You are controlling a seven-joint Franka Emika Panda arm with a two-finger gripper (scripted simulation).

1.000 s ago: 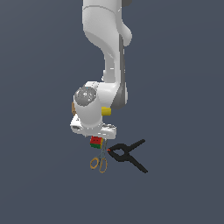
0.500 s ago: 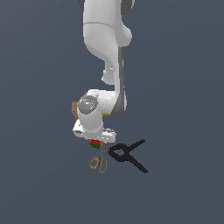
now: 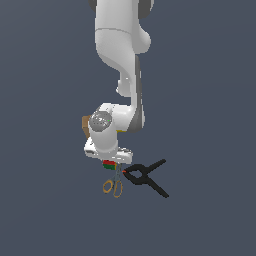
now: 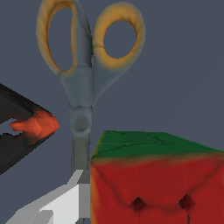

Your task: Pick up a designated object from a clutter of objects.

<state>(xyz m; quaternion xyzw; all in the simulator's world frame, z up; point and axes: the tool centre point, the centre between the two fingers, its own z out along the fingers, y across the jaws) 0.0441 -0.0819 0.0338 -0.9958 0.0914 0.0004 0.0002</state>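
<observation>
Red and green faces of the puzzle cube (image 4: 157,179) fill the wrist view, beside the orange-handled scissors (image 4: 83,74) and the black spring clamp (image 4: 22,127). Since a second ago the arm has lowered, bringing the end effector (image 3: 111,161) down onto the cube; whether it grips cannot be told. A tan box (image 3: 86,125) peeks behind the wrist. The surface is plain dark grey-blue.
</observation>
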